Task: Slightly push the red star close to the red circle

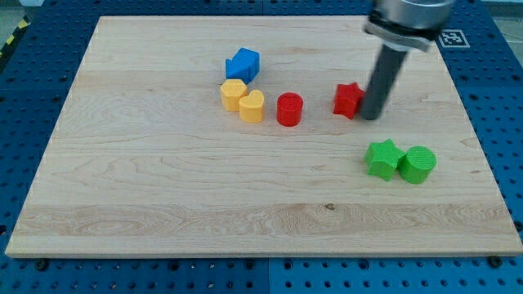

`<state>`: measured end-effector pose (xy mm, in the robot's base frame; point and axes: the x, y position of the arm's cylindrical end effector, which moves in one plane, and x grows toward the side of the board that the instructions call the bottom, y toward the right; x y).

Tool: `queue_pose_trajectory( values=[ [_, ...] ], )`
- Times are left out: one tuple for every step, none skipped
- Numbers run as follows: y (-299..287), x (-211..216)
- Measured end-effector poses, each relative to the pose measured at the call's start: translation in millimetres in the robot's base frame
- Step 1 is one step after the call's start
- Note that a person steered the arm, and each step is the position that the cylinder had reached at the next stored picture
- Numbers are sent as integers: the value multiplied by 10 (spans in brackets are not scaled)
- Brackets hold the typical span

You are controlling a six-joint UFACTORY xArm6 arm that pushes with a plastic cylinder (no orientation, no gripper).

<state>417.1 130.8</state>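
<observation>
The red star [347,99] lies right of the board's centre, near the view's top. The red circle [289,109] stands a short gap to its left. My tip [373,115] rests on the board right against the red star's right side. The dark rod rises from it toward the view's top right.
A blue block [243,64] sits above a yellow hexagon [233,94] and a yellow heart [252,106], left of the red circle. A green star [383,158] and a green circle [417,164] sit together below my tip. The wooden board [163,204] lies on a blue perforated table.
</observation>
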Motion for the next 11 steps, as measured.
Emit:
queue_pose_trajectory(
  values=[
    [-363,-122],
    [-55,-127],
    [219,-308],
    [134,-696],
    [-102,-1075],
    [-341,-1112],
    [-411,-914],
    [-411,-739],
    [-411,-566],
    [-411,-486],
    [-362,-630]
  ],
)
